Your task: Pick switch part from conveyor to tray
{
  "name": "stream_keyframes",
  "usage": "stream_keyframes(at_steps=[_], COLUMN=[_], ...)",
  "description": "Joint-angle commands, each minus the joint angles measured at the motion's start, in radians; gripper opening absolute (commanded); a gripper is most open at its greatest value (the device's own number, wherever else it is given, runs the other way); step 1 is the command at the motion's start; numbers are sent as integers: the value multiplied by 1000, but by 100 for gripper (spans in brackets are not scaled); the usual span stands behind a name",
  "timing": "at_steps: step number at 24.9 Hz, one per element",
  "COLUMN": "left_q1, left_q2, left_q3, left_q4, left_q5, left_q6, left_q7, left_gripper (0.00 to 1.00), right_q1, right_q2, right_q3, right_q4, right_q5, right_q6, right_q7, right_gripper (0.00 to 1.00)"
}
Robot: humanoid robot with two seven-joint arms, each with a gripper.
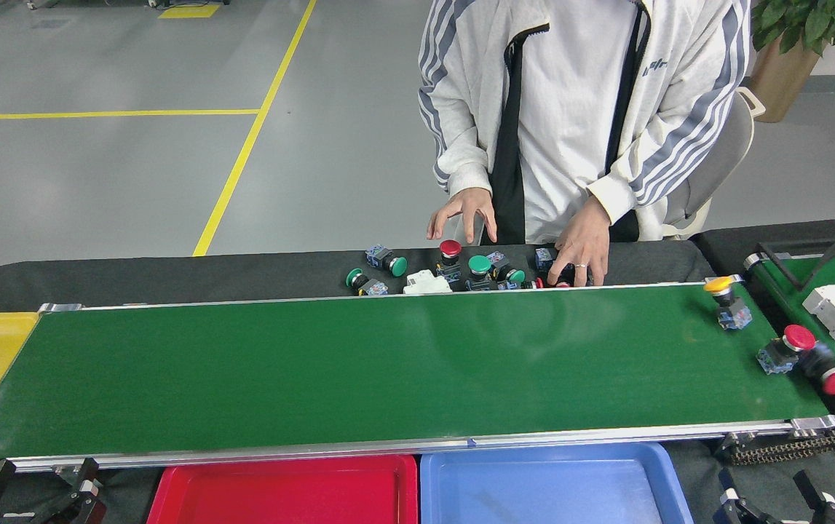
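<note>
no pick yet: yellow switch (727, 306) sits at belt's (388, 371) far right corner, red one (788, 348) at its right end. both grippers (31, 495) (777, 506) low by the near rail, jaws apart, empty. next: right reaches yellow, drops it in blue tray (668, 473).

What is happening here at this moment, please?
A person stands behind the conveyor, with one hand on a pile of switch parts on the black table. A yellow-capped switch and a red-capped switch lie at the conveyor's right end. The robot's grippers, left and right, wait low beside the empty red tray and blue tray.
</note>
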State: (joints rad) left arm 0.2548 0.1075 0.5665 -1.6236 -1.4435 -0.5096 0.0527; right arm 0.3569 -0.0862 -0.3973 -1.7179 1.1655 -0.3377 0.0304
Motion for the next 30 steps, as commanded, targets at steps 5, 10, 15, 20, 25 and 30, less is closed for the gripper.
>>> stream_keyframes(at_steps=[5,10,15,20,25,30], left_q1=[-2,0,0,0,-2,-2], left_q2=[9,8,9,9,14,15], left_q3=[1,1,-1,-1,-1,1], left_q4=[-15,-15,-16,-15,-15,-15], left_q5=[5,5,5,5,5,5], left_q6=[0,0,0,-1,-4,-4], left_q7=[7,7,7,7,7,7], left_gripper=[100,100,100,100,100,100], right_q1=[-29,-96,-170,-262,-282,-329], right_q2=[-12,-15,-72,-124,-138,-139], right_q3=[-12,-14,-14,-2,46,110], right_q4=[-6,4,67,158,184,239], right_q5=[-3,-3,-3,6,10,11], right_q6=[3,5,62,62,63,62], right_q7=[20,129,134,134,134,134], right_gripper=[99,99,99,99,99,99])
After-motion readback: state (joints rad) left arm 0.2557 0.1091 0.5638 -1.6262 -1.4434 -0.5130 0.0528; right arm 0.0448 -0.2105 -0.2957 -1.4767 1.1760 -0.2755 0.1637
